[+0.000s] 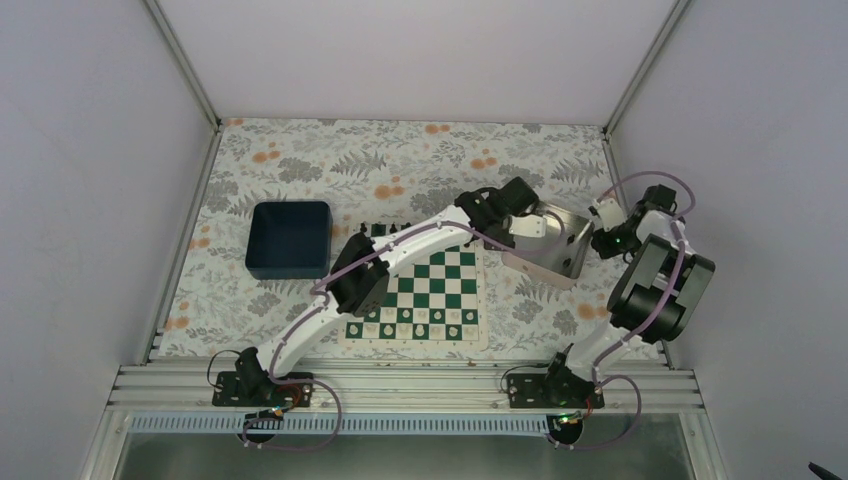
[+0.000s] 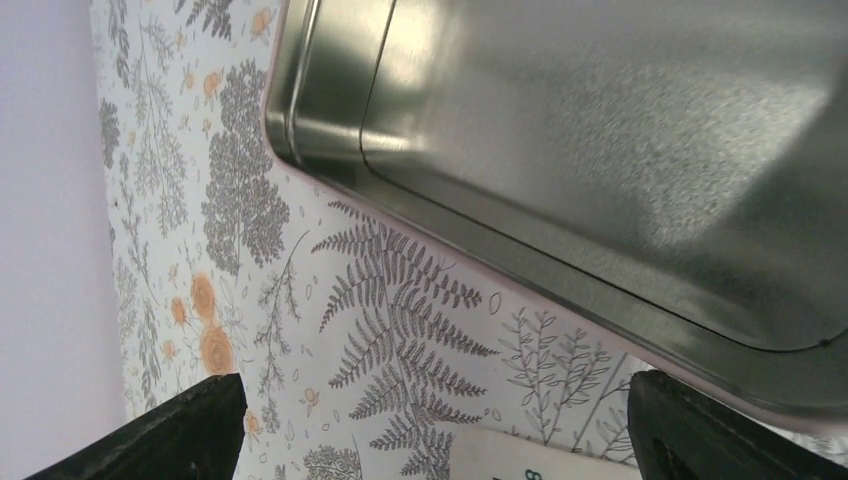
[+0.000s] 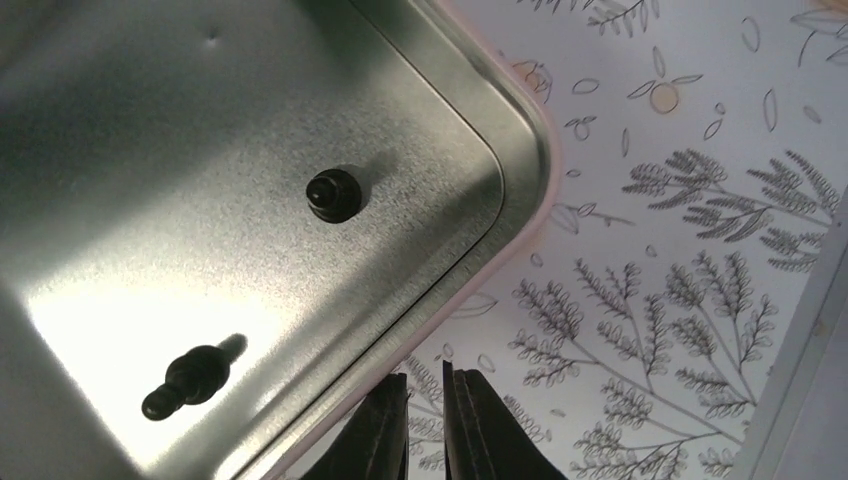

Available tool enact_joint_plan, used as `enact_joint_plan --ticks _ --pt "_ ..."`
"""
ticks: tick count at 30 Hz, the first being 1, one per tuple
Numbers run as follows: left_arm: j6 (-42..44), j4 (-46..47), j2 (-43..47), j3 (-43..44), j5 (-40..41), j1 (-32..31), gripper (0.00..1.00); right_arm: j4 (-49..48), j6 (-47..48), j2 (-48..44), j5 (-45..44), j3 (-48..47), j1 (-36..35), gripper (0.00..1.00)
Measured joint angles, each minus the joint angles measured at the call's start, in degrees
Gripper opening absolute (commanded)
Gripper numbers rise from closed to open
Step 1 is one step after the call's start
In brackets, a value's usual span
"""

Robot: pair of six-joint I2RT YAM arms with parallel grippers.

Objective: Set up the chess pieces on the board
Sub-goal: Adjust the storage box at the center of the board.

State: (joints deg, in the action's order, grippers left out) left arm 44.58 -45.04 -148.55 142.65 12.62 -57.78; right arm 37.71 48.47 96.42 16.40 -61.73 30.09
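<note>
The green and white board lies in the middle of the table, its corner showing in the left wrist view. Several black chess pieces stand along its far edge. Two more black pieces are in the silver tray: both upright. My left gripper reaches over the tray's left side, open wide and empty, over the cloth between board and tray. My right gripper is shut and empty just outside the tray's rim.
A dark blue bin stands left of the board. White pieces fill the board's near rows. The silver tray sits right of the board. The left arm stretches across the board. Side walls close in the table.
</note>
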Motion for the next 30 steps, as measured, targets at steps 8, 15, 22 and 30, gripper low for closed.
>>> enact_joint_plan --ticks 8,15,22,30 --pt "0.0 -1.4 1.6 -0.3 -1.7 -2.4 0.94 0.0 0.0 4.0 0.8 -3.9 0.0 0.12" --pt "0.0 -2.7 1.6 -0.5 -2.7 -3.9 0.93 0.2 0.0 8.2 1.1 -6.8 0.0 0.12" --pt "0.0 -3.5 2.1 -0.6 -2.0 -3.7 0.93 0.1 -0.1 8.7 1.3 -7.6 0.0 0.12" --pt "1.4 -3.4 4.9 -1.1 -1.0 -2.1 0.60 -0.3 -0.2 8.6 1.2 -7.6 0.0 0.12"
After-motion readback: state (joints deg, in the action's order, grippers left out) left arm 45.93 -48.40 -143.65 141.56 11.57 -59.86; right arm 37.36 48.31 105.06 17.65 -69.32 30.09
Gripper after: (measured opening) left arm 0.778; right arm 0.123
